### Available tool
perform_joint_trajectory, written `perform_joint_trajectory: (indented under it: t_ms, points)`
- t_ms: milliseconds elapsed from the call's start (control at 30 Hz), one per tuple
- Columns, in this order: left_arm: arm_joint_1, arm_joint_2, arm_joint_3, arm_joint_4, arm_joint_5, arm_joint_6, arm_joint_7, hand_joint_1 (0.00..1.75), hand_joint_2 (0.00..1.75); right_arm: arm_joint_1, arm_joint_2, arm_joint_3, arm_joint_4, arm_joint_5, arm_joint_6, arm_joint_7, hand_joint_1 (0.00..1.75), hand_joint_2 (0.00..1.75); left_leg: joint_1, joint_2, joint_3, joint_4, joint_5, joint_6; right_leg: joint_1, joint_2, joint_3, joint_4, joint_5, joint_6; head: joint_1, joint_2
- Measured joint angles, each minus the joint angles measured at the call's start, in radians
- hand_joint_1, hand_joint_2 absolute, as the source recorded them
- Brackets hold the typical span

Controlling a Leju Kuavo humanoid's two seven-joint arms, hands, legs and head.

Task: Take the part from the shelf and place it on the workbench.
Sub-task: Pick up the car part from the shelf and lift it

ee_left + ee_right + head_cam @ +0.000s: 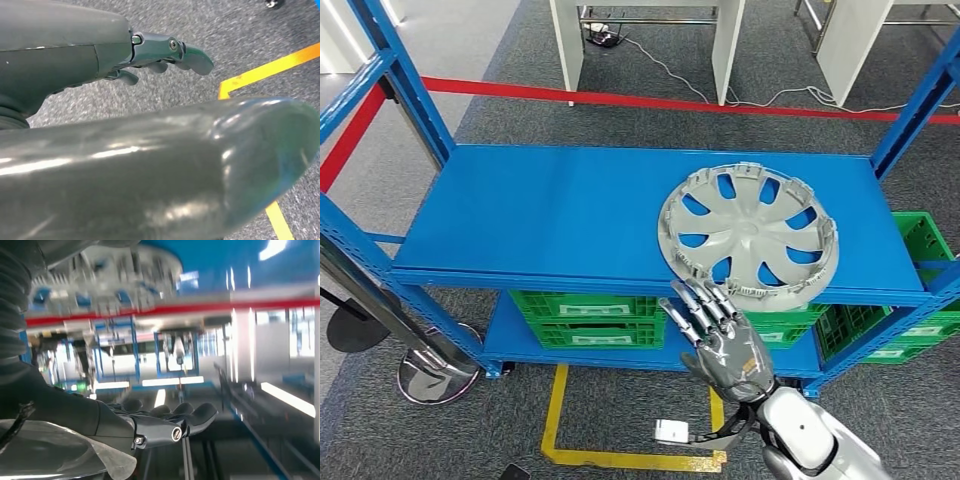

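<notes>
The part is a grey wheel cover [748,232] with several spokes, lying flat on the right half of the blue shelf top [546,215]; its front rim overhangs the shelf's front edge a little. My right hand [716,335] is just in front of and below that rim, fingers stretched out toward it, holding nothing and apart from it. In the right wrist view the hand [166,422] points forward with the wheel cover [109,280] blurred beyond it. My left hand [166,52] hangs over grey carpet with fingers extended and nothing in them.
Blue uprights [403,85] frame the shelf at both ends. Green crates [584,318] sit on the lower shelf and at the right [924,240]. Yellow floor tape [622,455], a red barrier strip [660,102] and a chrome post base [433,375] are nearby.
</notes>
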Motion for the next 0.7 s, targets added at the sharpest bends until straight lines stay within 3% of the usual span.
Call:
perform_joint_trajectory:
  t_ms: [700]
  points:
    - [-0.035, 0.028, -0.126, 0.002, 0.086, 0.023, 0.006, 0.00, 0.00, -0.077, 0.038, 0.031, 0.212, -0.034, 0.141, 0.050, 0.00, 1.75, 0.000, 0.000, 0.000, 0.000, 0.000, 0.000, 0.000, 0.001, 0.000, 0.000, 0.000, 0.000, 0.000, 0.000]
